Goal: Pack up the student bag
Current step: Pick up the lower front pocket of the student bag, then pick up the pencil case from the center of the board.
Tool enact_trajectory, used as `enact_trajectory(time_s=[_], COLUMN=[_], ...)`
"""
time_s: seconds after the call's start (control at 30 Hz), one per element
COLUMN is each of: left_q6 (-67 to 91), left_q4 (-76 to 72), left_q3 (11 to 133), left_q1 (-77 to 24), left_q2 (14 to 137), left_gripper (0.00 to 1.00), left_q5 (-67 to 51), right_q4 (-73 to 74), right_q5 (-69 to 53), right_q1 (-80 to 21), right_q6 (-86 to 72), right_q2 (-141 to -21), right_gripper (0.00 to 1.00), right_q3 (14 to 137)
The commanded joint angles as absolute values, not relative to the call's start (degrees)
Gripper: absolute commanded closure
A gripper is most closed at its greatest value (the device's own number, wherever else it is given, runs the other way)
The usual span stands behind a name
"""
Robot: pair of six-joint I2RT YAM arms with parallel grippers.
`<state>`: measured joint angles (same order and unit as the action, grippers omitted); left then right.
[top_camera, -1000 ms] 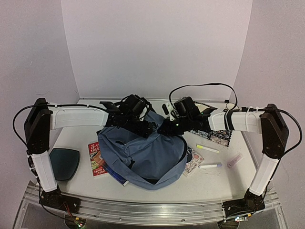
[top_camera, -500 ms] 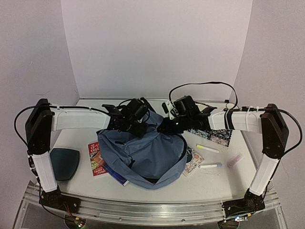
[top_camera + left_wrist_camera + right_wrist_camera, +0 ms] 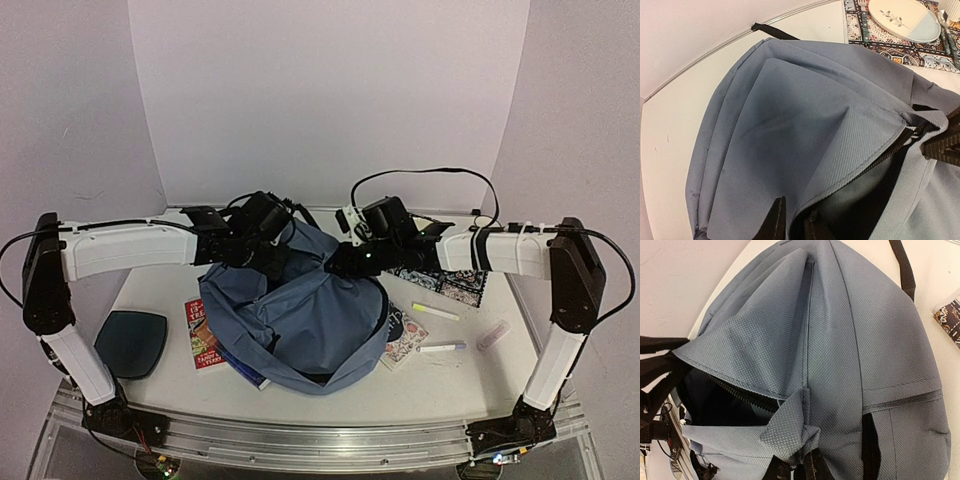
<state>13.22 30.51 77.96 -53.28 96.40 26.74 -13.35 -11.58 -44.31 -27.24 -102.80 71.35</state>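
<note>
The student bag (image 3: 300, 320), slate-blue with black zippers, lies in the middle of the table with its top toward the back wall. My left gripper (image 3: 272, 252) is at the bag's upper left. In the left wrist view its fingers (image 3: 775, 222) stand close together on the edge of the zipper flap (image 3: 850, 165), one outside and one inside the dark opening. My right gripper (image 3: 345, 265) is at the bag's upper right. It is shut on a bunched fold of the bag's fabric (image 3: 790, 430) beside the open zipper (image 3: 740, 392).
A dark teal pad (image 3: 132, 343) and a red book (image 3: 203, 335) lie left of the bag. To the right are a patterned placemat (image 3: 450, 283) with a plate (image 3: 905, 17), a patterned card (image 3: 405, 335), a yellow highlighter (image 3: 436, 312), a marker (image 3: 442, 348) and a small pink piece (image 3: 493, 335).
My left gripper has closed on the bag's zipper flap and moved left and back, drawing the bag's top with it. The right gripper has kept its hold.
</note>
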Motion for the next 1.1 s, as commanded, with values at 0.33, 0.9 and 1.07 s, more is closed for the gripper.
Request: enact_trajectory(time_s=[0.33,0.9,1.07], left_q6=[9.5,10.3,9.7], left_q4=[35.9,37.3,37.4], left_q3=[83.5,90.0,89.9], left_q1=[-52.4,-50.3,-49.1], left_q2=[92.2,97.3,97.9], left_gripper=[1.0,1.0,1.0], left_q5=[23.6,20.7,17.9], right_q4=[-9.3,16.1,26.5], right_q5=[-10.8,-8.5,-4.6], right_q1=[-43.3,-42.6,-37.5], right_q6=[-25.4,-17.2,-14.8], right_q2=[-104.0,-93.9,-89.6], right_gripper=[0.96,0.44,0.4], right_q3=[77.2,81.2,77.6])
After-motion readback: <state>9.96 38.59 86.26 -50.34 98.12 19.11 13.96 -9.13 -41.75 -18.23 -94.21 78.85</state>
